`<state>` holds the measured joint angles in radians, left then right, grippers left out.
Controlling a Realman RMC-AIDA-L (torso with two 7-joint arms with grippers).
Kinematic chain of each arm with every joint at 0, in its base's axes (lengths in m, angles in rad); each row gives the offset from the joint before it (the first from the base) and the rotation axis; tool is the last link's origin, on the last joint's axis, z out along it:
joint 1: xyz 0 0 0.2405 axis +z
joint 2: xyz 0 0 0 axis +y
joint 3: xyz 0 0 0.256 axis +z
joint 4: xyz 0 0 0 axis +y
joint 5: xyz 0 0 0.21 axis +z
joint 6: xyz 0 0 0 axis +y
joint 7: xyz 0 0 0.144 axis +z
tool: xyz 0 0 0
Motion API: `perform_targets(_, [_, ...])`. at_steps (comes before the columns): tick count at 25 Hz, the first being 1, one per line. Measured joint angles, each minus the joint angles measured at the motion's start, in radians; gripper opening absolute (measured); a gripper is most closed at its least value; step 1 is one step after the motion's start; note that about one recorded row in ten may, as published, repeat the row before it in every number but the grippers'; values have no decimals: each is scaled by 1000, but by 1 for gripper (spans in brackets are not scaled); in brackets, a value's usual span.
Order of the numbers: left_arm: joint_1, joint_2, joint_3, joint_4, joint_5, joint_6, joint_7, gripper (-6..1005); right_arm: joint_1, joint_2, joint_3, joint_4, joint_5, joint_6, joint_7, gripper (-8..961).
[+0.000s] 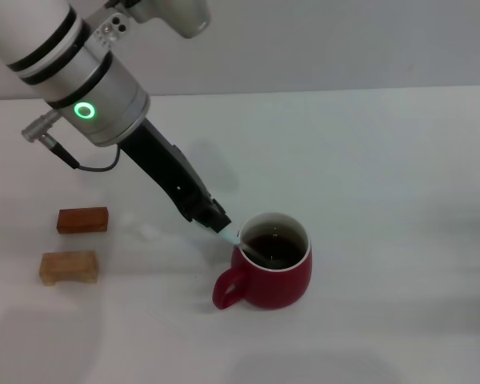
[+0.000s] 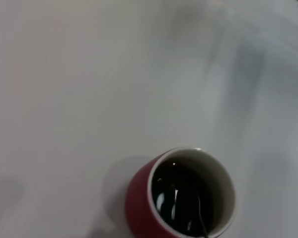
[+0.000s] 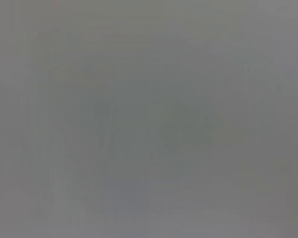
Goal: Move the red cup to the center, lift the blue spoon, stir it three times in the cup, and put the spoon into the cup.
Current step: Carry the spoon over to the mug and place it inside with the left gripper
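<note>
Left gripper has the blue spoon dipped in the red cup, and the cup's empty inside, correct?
Not empty: the left wrist view shows dark liquid in the red cup. The rest stands: in the head view the left gripper holds the blue spoon, dipped into the cup.

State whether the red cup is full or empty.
Neither: the red cup holds dark liquid below its white rim. The blue spoon, held by the left gripper, dips into it.

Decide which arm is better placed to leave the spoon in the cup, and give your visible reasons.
Left. The left gripper already holds the spoon by its handle, its bowl dipped in the cup. The right arm appears in no view.
</note>
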<state>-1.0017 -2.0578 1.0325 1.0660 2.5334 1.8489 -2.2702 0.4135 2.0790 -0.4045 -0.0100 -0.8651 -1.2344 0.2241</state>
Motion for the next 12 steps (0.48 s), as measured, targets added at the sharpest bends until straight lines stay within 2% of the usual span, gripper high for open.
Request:
perform_targets(9, [-30, -3, 21, -11, -93, -22, 3, 116, 4, 1, 0, 3, 0, 12, -9, 0])
perform_targets(12, [-45, -2, 24, -28, -99, -52, 8, 73, 0, 2, -1, 3, 0, 12, -9, -1])
